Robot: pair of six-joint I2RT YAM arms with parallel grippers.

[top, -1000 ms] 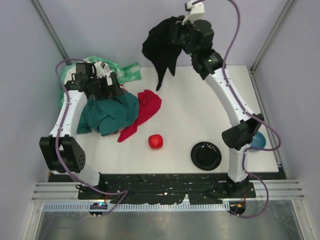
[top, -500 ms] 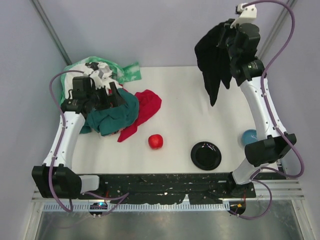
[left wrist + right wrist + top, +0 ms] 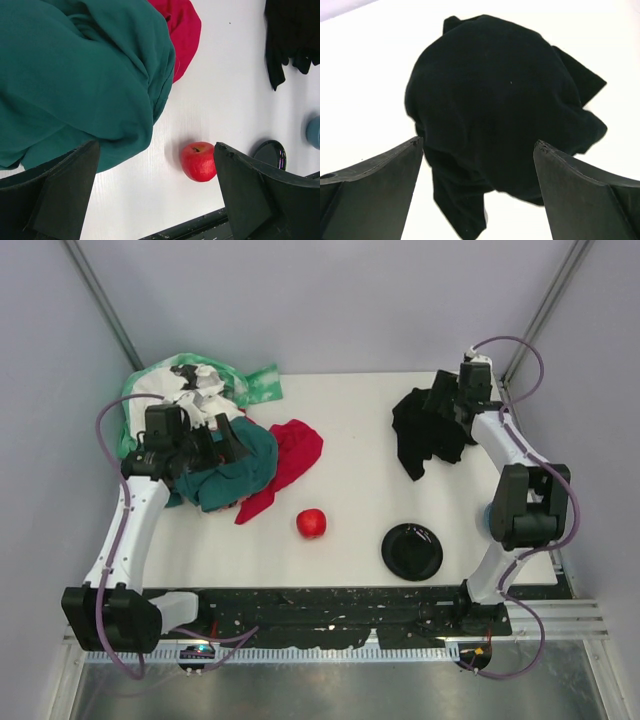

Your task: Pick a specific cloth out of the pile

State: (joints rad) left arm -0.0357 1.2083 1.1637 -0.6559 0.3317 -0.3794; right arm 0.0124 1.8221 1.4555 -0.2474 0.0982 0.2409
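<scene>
The black cloth [image 3: 424,435] lies crumpled on the white table at the back right, well apart from the pile [image 3: 205,400] of mint, white, dark teal and red cloths at the left. My right gripper [image 3: 451,404] hovers just over the cloth's right side. In the right wrist view the cloth [image 3: 500,110] lies under the open right gripper [image 3: 477,144], with nothing gripped. My left gripper [image 3: 218,443] hangs open above the pile's teal cloth [image 3: 75,75]. The left gripper [image 3: 156,149] holds nothing in its own wrist view.
A red apple [image 3: 311,523] sits mid-table in front of the pile. A black plate [image 3: 412,551] lies near the front right. A blue bowl [image 3: 493,516] is partly hidden behind the right arm. Walls and slanted frame posts close in the table's back and sides.
The right arm swung right and came down from high above the table. Its gripper opened and the black cloth, which hung from it before, now lies on the table. The left arm shifted slightly.
</scene>
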